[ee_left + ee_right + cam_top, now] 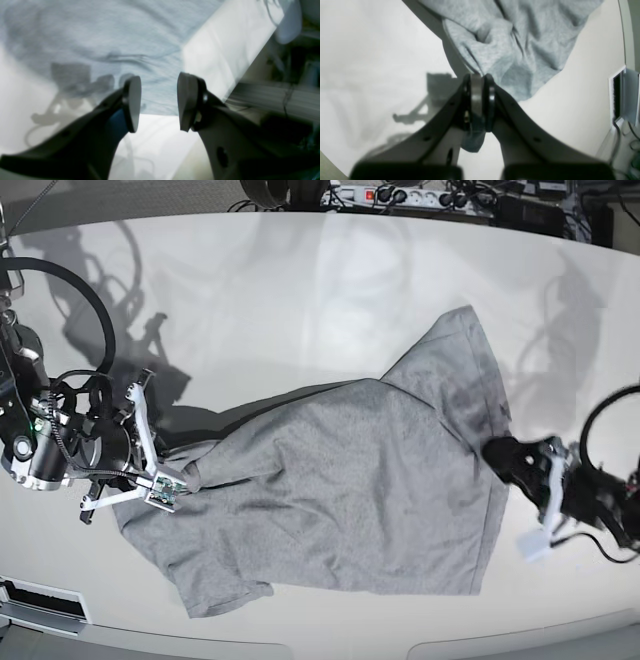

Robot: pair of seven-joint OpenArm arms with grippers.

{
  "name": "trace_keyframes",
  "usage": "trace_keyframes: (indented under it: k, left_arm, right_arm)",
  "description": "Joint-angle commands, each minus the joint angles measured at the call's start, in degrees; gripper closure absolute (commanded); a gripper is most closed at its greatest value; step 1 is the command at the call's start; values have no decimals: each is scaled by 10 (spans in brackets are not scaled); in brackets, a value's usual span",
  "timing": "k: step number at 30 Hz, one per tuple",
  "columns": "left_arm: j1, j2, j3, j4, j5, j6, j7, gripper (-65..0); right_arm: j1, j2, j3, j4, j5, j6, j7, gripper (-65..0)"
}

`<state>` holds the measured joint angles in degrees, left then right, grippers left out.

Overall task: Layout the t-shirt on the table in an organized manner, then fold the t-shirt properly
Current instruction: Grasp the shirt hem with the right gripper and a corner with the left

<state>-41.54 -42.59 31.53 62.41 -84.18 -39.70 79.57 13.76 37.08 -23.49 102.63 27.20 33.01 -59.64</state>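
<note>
Pinching a bunched fold of the t-shirt (350, 490), the right gripper (172, 488) sits at the left of the base view, its jaws pressed together on grey cloth. In the right wrist view the same gripper (479, 82) shows both pads shut tight on a gathered ridge of the t-shirt (515, 40), with a small tail of fabric hanging below the pads at lower centre; the cloth fans out wrinkled toward the upper right of that frame. The garment lies plain-side up across the middle of the table (300, 300), spread roughly flat in its lower part, one sleeve or corner reaching toward the upper right and another toward the lower left. Creases run diagonally from the pinched point toward the centre. The left gripper (520, 465) is at the right of the base view, at the shirt's right edge. In the left wrist view this gripper (159, 100) has its pads spread apart with a clear gap between them, nothing caught in it; blurred grey cloth of the t-shirt (105, 37) fills the upper left behind the pads, and white table (160, 140) shows below the hem. Whether its fingertips touch the fabric I cannot tell.
</note>
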Motion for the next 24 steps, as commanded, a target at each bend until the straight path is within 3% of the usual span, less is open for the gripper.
trace_keyframes:
  k: [1,7,10,12,14,18,24]
  left_arm:
    - [9,-23,-6,32,-8,-3,4,-251]
    - [150,-74,-6,185,-8,-3,4,-252]
    - [210,-80,-6,218,4,-3,4,-269]
    - [239,-80,-6,219,61,-3,-22,-311]
    - [263,-78,-6,217,151,-3,-105,-359]
    - [299,-47,-6,202,287,-3,-201,-378]
    - [313,27,-6,158,354,-3,-231,-377]
  right_arm:
    - [12,7,7,7,-1,-6,10,0]
    - [12,7,7,7,18,-7,17,0]
    - [11,7,7,6,42,-20,20,0]
    - [10,7,7,6,43,-24,20,0]
    - [10,7,7,6,43,-26,19,0]
    - [10,7,7,6,43,-35,20,0]
    - [10,7,7,6,42,-50,19,0]
